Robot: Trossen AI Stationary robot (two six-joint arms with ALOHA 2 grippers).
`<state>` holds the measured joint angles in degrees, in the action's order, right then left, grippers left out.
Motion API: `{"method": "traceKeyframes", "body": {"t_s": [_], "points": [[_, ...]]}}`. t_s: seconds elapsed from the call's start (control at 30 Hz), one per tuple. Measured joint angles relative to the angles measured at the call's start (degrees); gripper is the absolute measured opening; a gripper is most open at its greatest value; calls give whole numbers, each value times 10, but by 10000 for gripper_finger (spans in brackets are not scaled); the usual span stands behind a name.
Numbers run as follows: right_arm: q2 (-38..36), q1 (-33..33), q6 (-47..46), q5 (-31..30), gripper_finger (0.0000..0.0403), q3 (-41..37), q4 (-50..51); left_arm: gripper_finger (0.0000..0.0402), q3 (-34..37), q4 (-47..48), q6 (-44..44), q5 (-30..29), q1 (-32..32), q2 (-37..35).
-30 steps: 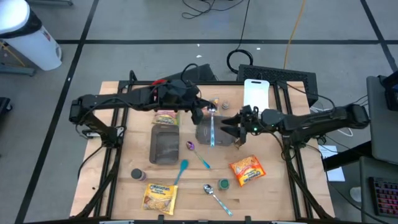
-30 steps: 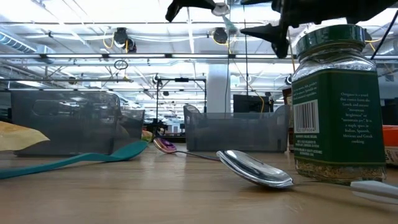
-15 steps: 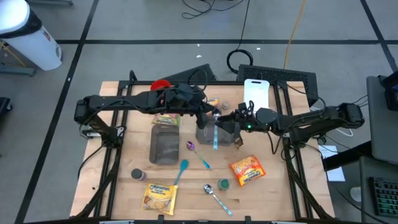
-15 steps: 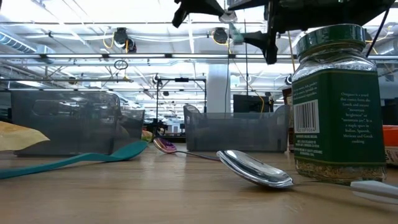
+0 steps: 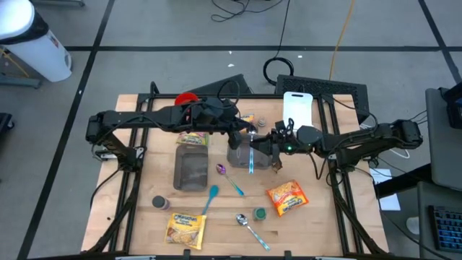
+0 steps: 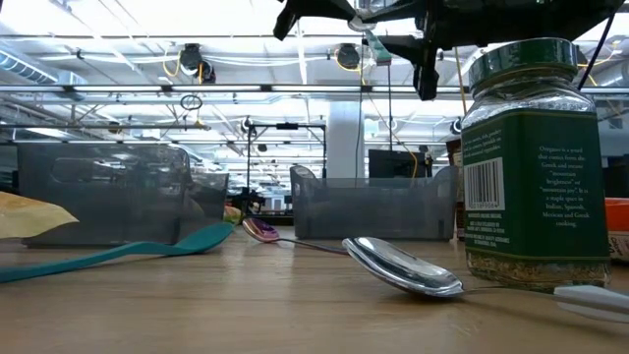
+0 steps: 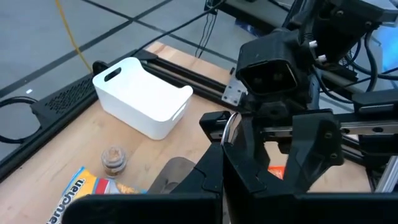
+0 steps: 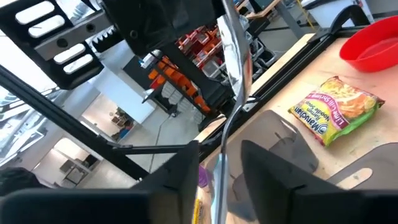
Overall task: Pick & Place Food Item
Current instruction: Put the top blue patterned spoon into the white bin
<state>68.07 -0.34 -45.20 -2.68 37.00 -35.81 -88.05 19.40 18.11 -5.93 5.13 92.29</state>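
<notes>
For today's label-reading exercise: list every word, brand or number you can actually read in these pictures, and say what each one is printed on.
"Maruchan": noodle packet beside the red bowl, right wrist view.
"Oregano", "Greek": green-labelled herb jar, low view; the rest of its text and barcode digits are too small to read.
Orange noodle packet and yellow noodle packet, high view: print too small to read.

We are in a robotics lab or industrial test hall. Around the wooden table (image 5: 144,184) we see grey floor marked with dark tape lines (image 5: 97,40) and loose cables (image 5: 281,68), while beyond it, high ceiling trusses (image 6: 147,93) with hanging lights (image 6: 192,61) stretch across a big open room.
</notes>
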Motion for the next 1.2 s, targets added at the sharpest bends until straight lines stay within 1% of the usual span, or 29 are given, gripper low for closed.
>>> {"method": "traceKeyframes", "body": {"t_s": [0.17,0.2,0.57,0.63,0.7,0.77,0.9,0.97,1.03,1.13,1.2], "points": [[0,0,9,0,17,0,-2,0,0,0,3,0,-2,0],[0,0,9,0,11,0,-2,0,0,0,3,-1,-3,0],[0,0,13,0,3,0,-1,13,0,-4,20,0,-3,0],[0,0,13,0,2,0,-1,14,0,-12,18,7,-3,0],[-1,0,14,0,1,0,-3,15,1,-24,8,25,-1,0],[-1,0,15,1,1,0,-6,16,1,-35,0,57,5,0],[-1,0,16,0,0,0,-12,19,1,-44,9,108,22,0],[-1,-1,16,0,0,0,-12,31,1,-46,19,133,32,0],[-2,-1,16,0,0,0,-5,54,1,-55,20,162,40,0],[-2,-2,17,-1,0,-1,-4,99,1,-80,33,200,51,0],[-4,-3,18,-1,0,-1,-4,130,1,-100,39,214,57,0]]}}
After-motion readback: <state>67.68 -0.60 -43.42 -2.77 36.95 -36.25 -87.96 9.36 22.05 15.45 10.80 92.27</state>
